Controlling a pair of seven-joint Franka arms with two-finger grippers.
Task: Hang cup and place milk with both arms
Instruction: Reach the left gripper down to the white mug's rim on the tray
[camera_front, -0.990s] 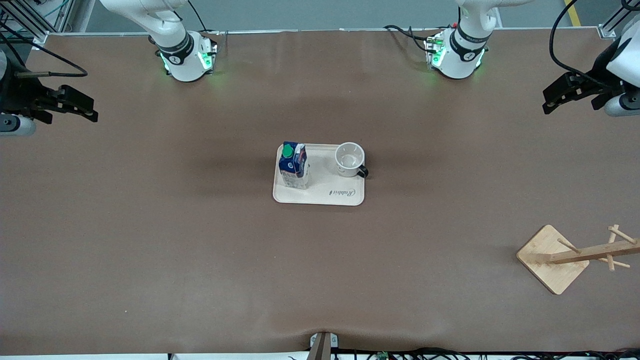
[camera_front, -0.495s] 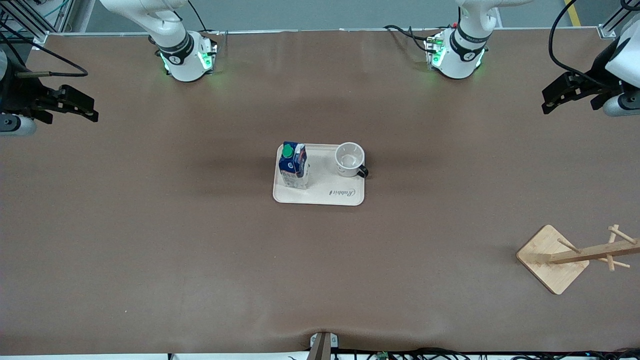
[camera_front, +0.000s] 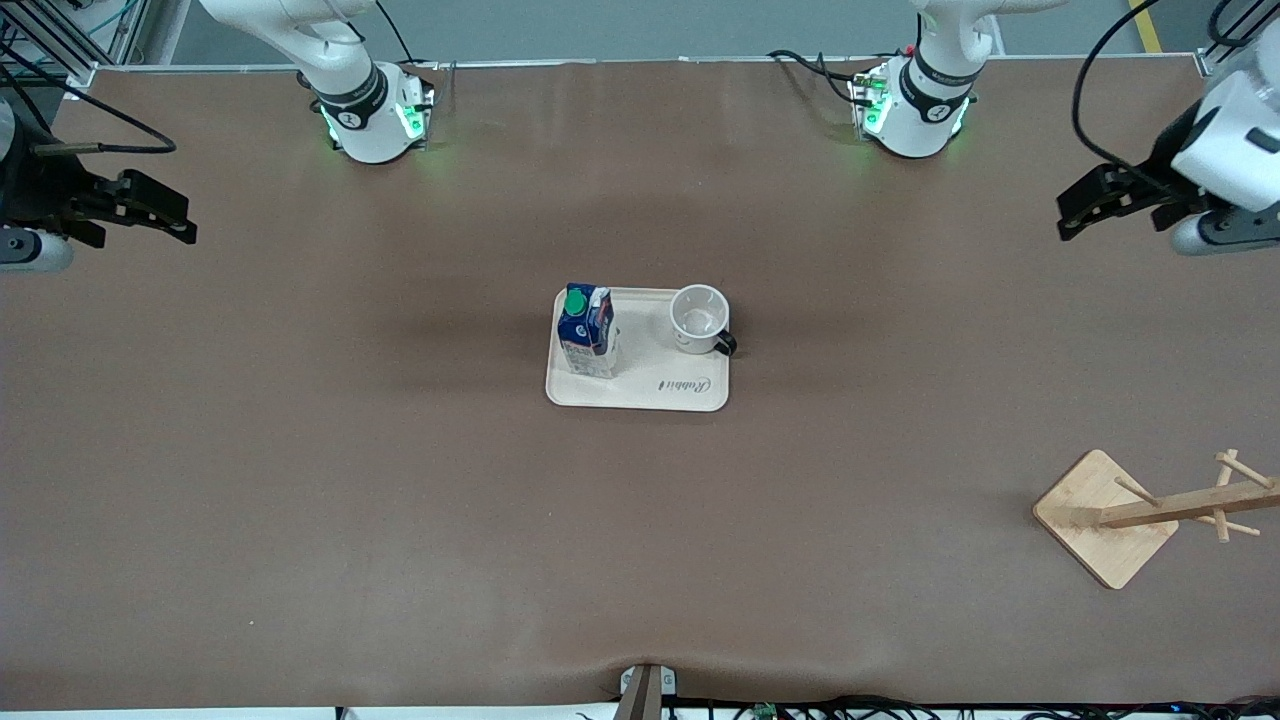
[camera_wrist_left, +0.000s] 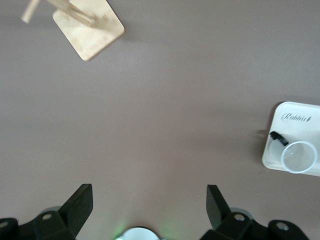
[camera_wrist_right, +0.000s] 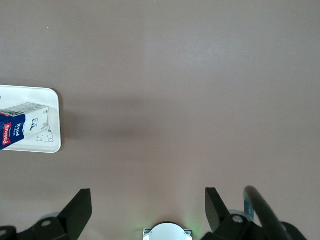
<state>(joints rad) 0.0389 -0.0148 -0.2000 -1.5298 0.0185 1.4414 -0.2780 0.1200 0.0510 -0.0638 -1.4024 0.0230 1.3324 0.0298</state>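
The white cup (camera_front: 699, 319) with a black handle stands upright on the cream tray (camera_front: 650, 385) at mid-table, on the side toward the left arm's end. The milk carton (camera_front: 587, 330), blue top and green cap, stands on the same tray toward the right arm's end. The cup also shows in the left wrist view (camera_wrist_left: 298, 156), the carton in the right wrist view (camera_wrist_right: 24, 129). My left gripper (camera_front: 1085, 210) is open and empty, high over the left arm's end of the table. My right gripper (camera_front: 165, 213) is open and empty over the right arm's end, waiting.
A wooden cup rack (camera_front: 1180, 505) on a square base (camera_front: 1105, 520) stands near the front camera at the left arm's end; it also shows in the left wrist view (camera_wrist_left: 88, 27). Both green-lit bases (camera_front: 375, 120) stand along the table edge farthest from the front camera.
The left gripper has moved a little toward the table's middle, away from the table end. The right arm, cup and carton have not moved.
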